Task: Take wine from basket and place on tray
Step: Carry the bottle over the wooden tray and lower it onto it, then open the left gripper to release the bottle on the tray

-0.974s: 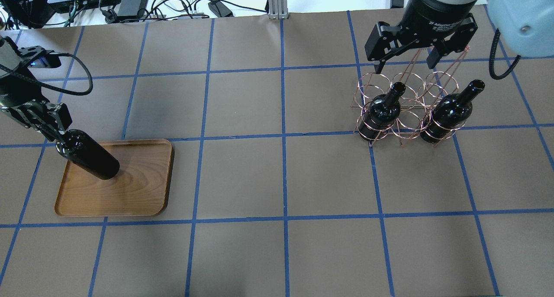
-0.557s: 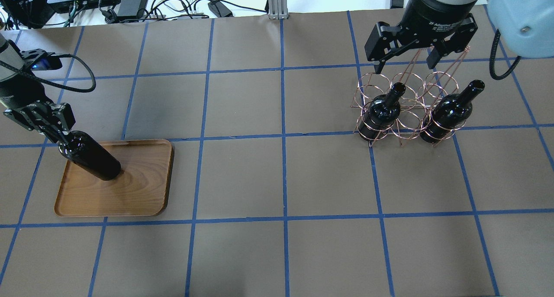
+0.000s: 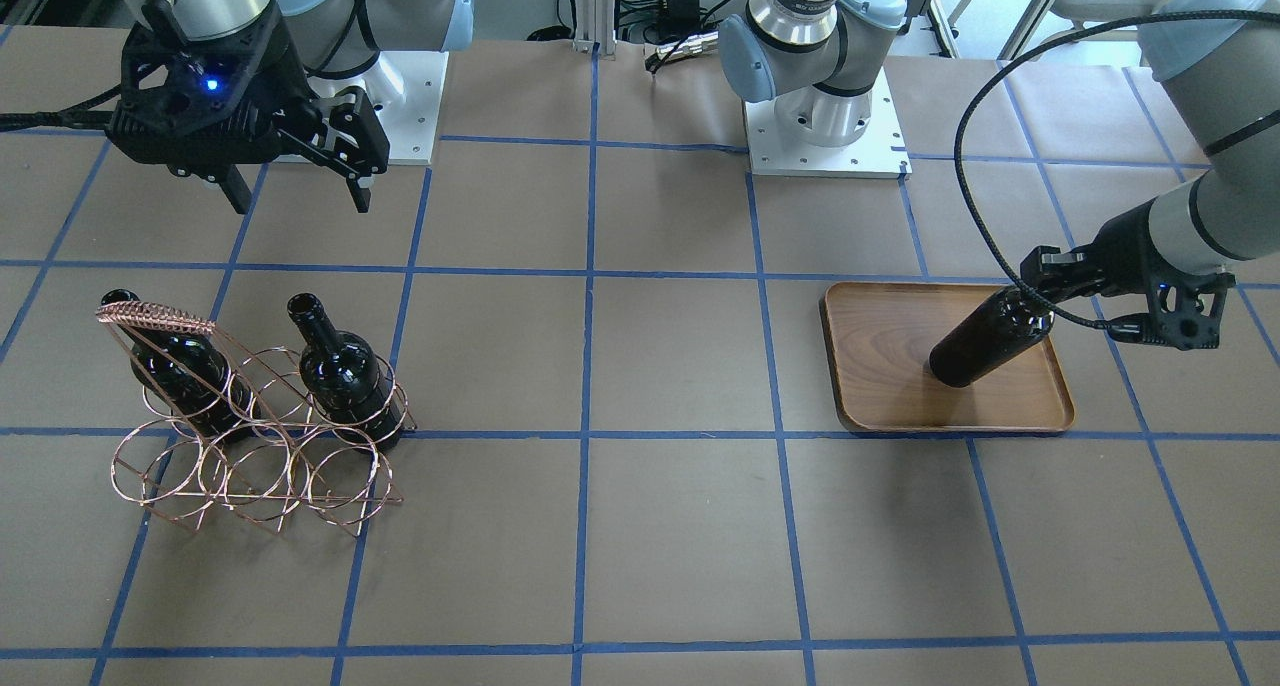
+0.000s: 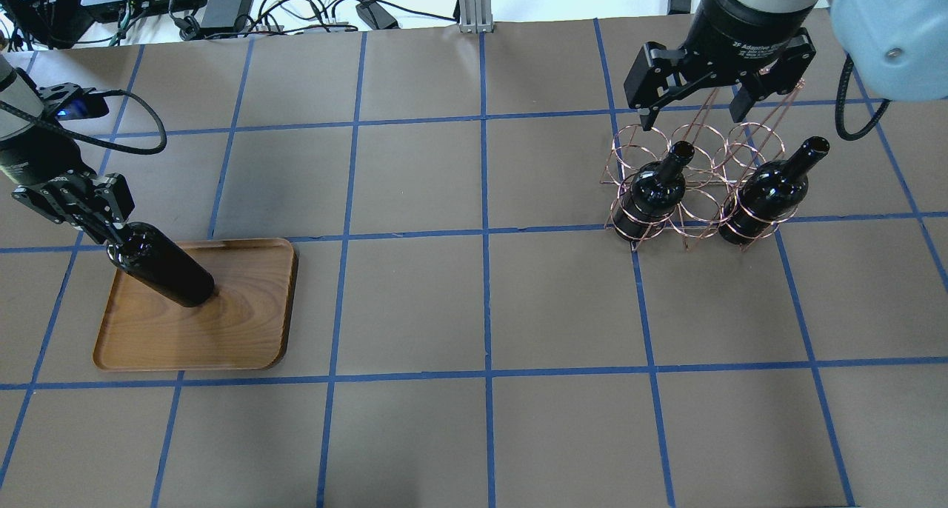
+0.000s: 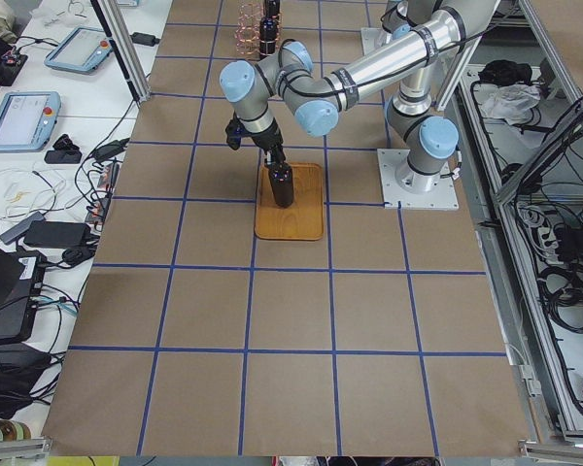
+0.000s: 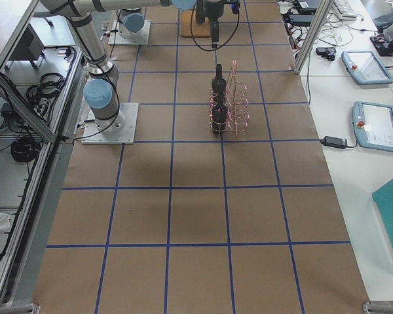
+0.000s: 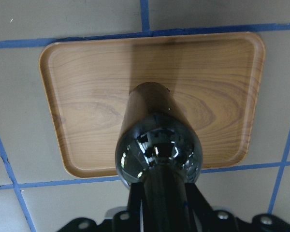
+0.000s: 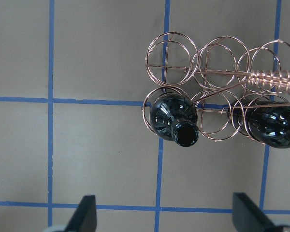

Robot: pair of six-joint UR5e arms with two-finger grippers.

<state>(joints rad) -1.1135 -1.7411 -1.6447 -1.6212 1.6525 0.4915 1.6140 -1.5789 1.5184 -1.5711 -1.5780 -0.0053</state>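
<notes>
My left gripper [image 4: 98, 215] is shut on the neck of a black wine bottle [image 4: 167, 271], which hangs slightly tilted over the brown wooden tray [image 4: 222, 330]. The bottle's base is at the tray's surface; I cannot tell if it touches. The wrist view shows the bottle [image 7: 157, 145] over the tray [image 7: 87, 96]. Two more bottles [image 4: 655, 189] [image 4: 766, 189] stand slanted in the copper wire basket [image 4: 629, 141]. My right gripper [image 4: 692, 115] is open and empty, high above the basket's far side. Its wrist view looks down on the basket [image 8: 171, 46].
The table is brown paper with a blue tape grid. Both arm bases [image 3: 825, 116] stand at the robot's edge. Cables and power bricks [image 4: 222, 4] lie beyond the far edge. The basket's coiled handle [image 3: 155, 316] rises above the bottles.
My left gripper has carried the bottle a little to the right and lower over the tray. The right gripper has barely shifted.
</notes>
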